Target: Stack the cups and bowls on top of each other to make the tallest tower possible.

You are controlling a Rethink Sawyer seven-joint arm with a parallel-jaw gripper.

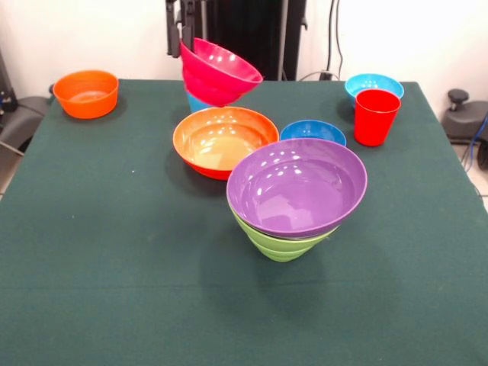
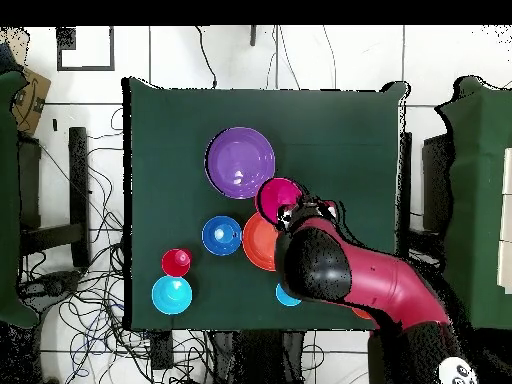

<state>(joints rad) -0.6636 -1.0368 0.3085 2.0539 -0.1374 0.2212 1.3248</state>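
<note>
Tower so far: glossy large purple plastic bowl (image 1: 297, 187) sits tilted on nested lime green bowls (image 1: 280, 245), front of the green-clothed table (image 1: 114, 252).
In hand: gripper (image 1: 185, 34) pinches the rim of the magenta-red plastic bowl (image 1: 219, 72), lifted and tilted in front of a light blue item (image 1: 195, 102), type unclear.
Loose: large orange bowl (image 1: 224, 139); dark blue bowl (image 1: 313, 133) beside it; small orange bowl (image 1: 86, 93); ridged red tumbler (image 1: 375, 116); light blue bowl (image 1: 373, 85).
Progress: early; most pieces unstacked.
</note>
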